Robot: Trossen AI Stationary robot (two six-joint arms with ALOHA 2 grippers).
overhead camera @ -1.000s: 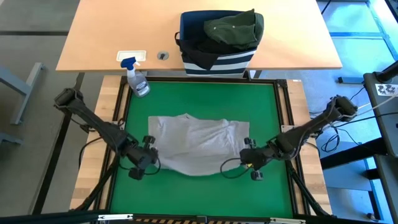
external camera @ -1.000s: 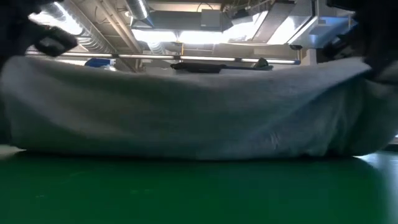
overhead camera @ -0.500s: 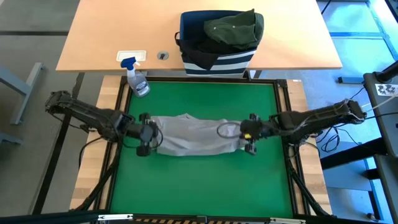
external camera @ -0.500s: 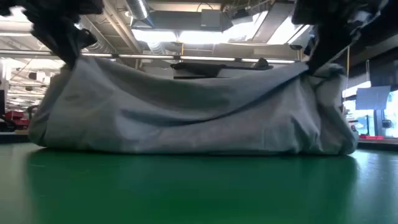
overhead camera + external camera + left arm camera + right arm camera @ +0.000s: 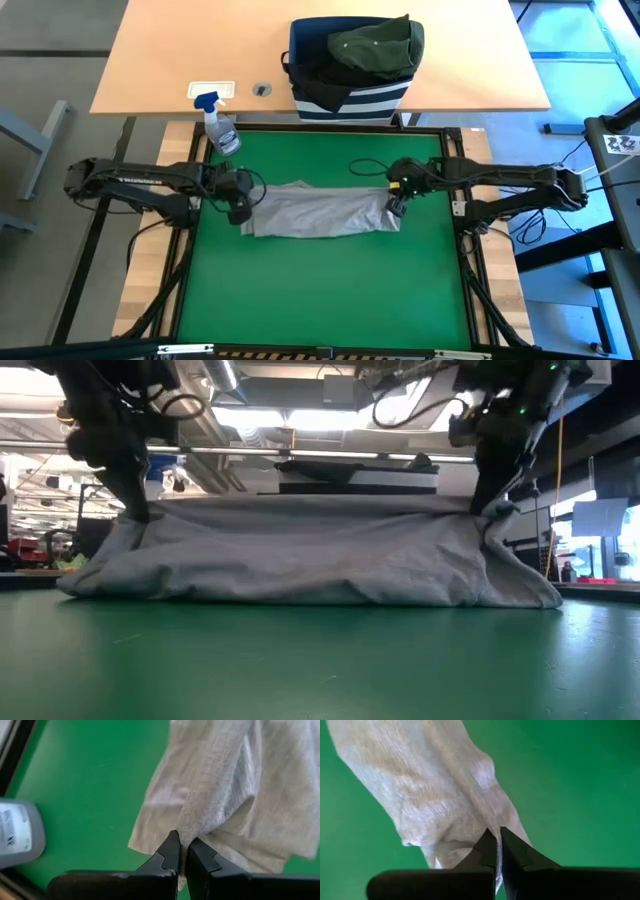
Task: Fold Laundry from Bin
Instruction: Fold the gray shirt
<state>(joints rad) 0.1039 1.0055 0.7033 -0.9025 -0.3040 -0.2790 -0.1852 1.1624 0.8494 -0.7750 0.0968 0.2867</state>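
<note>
A light grey garment (image 5: 318,210) lies folded over as a band across the middle of the green mat (image 5: 320,290). My left gripper (image 5: 243,208) is shut on its left end and my right gripper (image 5: 393,203) on its right end. In the low view the cloth (image 5: 310,565) hangs between the two and spreads onto the mat. The navy striped bin (image 5: 350,95) stands on the wooden table beyond the mat. A dark olive garment (image 5: 378,45) and a black one (image 5: 318,88) are draped over the bin's rim. My left gripper pinches a bunched fold at the garment's left end (image 5: 192,827) between its two fingers, slanting down from the table's left. That end is raised; the cloth below it rests on the mat. My right gripper pinches a gathered fold at the garment's right end (image 5: 490,822) between its two fingers, slanting down from the table's right. The upper edge (image 5: 310,505) runs nearly straight between both grippers, and the lower cloth lies on the mat.
A clear spray bottle with a blue nozzle (image 5: 222,128) stands at the mat's far left corner, close to my left arm, and shows in the left wrist view (image 5: 20,837). Bare green mat lies on the near side of the garment.
Both grippers have swung from the near part of the mat toward its far edge, staying shut and turning about their wrists. They have carried the garment's near edge up and over. The cloth, spread wide before, is now folded over itself into a narrower band.
</note>
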